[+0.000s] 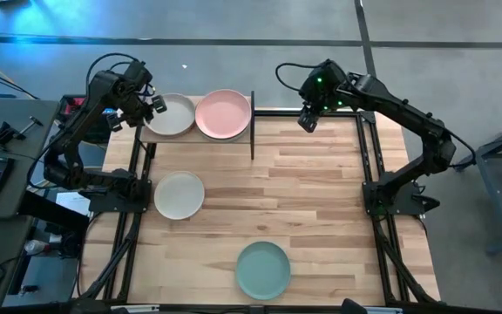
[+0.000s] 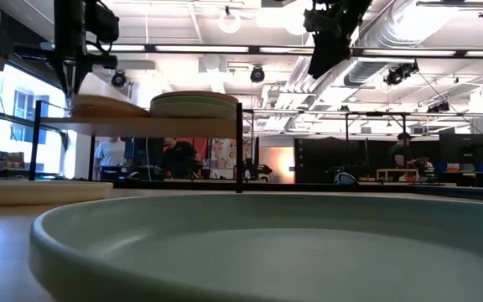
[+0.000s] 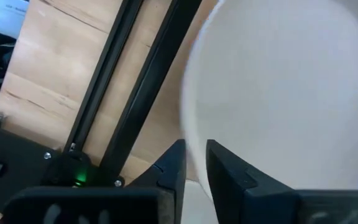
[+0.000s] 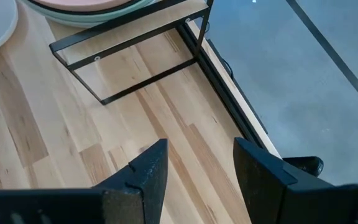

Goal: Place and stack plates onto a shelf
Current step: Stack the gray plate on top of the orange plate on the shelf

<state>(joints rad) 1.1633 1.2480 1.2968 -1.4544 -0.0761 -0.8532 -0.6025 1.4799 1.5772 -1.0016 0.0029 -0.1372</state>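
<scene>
The left pincer (image 1: 149, 106) hangs over the far left corner of the counter (image 1: 321, 201), right at the outer rim of the white plate (image 1: 171, 114) on the shelf (image 4: 129, 25). In its wrist view the two fingers (image 3: 229, 180) stand a narrow gap apart with the plate's rim (image 3: 278, 93) lined up between them; I cannot tell whether they pinch the rim or merely straddle it.

The white plate sits on the shelf directly in front of that pincer, and beside it, farther from the pincer, lies a pink plate (image 1: 223, 113) on top of a stack; from under the pink one a pale green rim peeks out in the right wrist view. From table height the stack (image 2: 193, 104) reads as several plates deep.

The right pincer (image 1: 308, 119) hovers high above the counter, just past the shelf's end post (image 1: 252, 126), fingers partly open with nothing between them, only bare planks below.

Nearer the front of the counter than the left pincer lies a beige plate (image 1: 179, 194), flat on the wood. Well away from both pincers, at the front edge, rests a teal plate (image 1: 262, 269).
</scene>
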